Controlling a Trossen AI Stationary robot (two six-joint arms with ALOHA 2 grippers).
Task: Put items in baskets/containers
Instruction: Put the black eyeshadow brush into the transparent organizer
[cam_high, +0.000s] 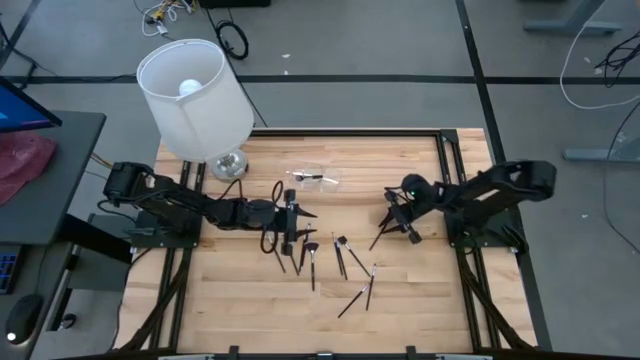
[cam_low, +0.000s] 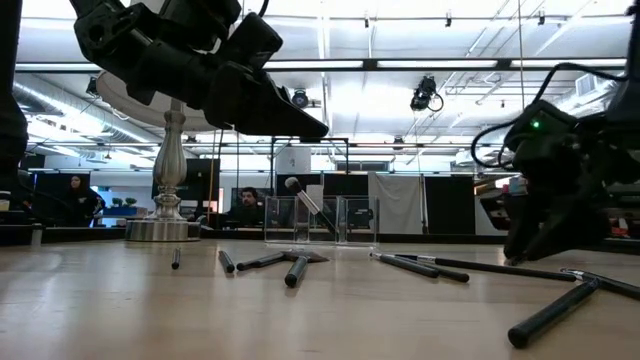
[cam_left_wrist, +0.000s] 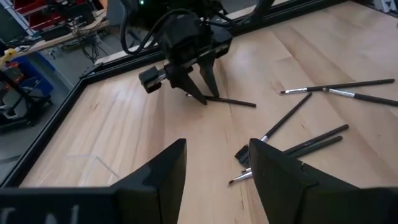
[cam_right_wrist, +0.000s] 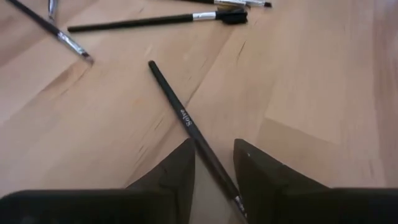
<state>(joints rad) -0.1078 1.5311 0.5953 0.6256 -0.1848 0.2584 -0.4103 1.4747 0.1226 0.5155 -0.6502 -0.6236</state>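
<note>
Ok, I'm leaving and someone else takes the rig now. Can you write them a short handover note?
Right tool: down at the table, fingers straddling one brush, grip not confirmed.
Left tool: open, empty, above the brushes mid-table.
Container: far side of the table near the lamp; one brush in it.
Done: that one brush.
Left: the rest, scattered on the table.

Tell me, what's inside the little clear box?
One makeup brush leans inside the clear box, dark bristles up. Nothing else shows through its see-through walls, though the box's floor is hard to make out.
</note>
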